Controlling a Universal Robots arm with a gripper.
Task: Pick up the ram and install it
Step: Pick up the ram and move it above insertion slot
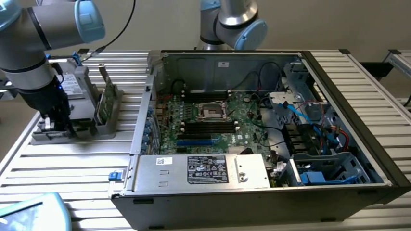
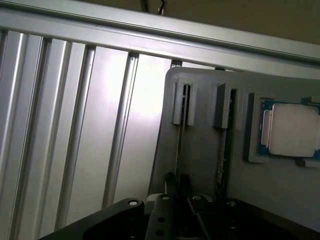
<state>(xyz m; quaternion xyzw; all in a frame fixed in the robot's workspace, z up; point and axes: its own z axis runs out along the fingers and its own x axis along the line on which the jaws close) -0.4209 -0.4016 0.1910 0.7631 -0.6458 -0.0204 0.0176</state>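
Note:
The ram [image 2: 180,150] stands edge-on in a narrow slot of a grey holder [image 2: 200,145], showing as a thin dark strip. My gripper [image 2: 177,179] reaches down over it, and its two dark fingers [image 2: 170,181] are pressed close on either side of the stick. In the exterior view the gripper [image 1: 50,126] is down at the left end of the holder [image 1: 83,130], which hides the ram there. The motherboard's black slots [image 1: 205,127] lie inside the open computer case [image 1: 154,96], well to the exterior view's right of the gripper.
A second thin stick [image 2: 223,150] stands in the neighbouring slot and a square silver processor [image 2: 292,130] lies in a recess. A broader green card [image 1: 109,98] stands in the holder. Another robot arm [image 1: 231,24] rises behind the case. The slatted table [image 1: 70,163] carries everything.

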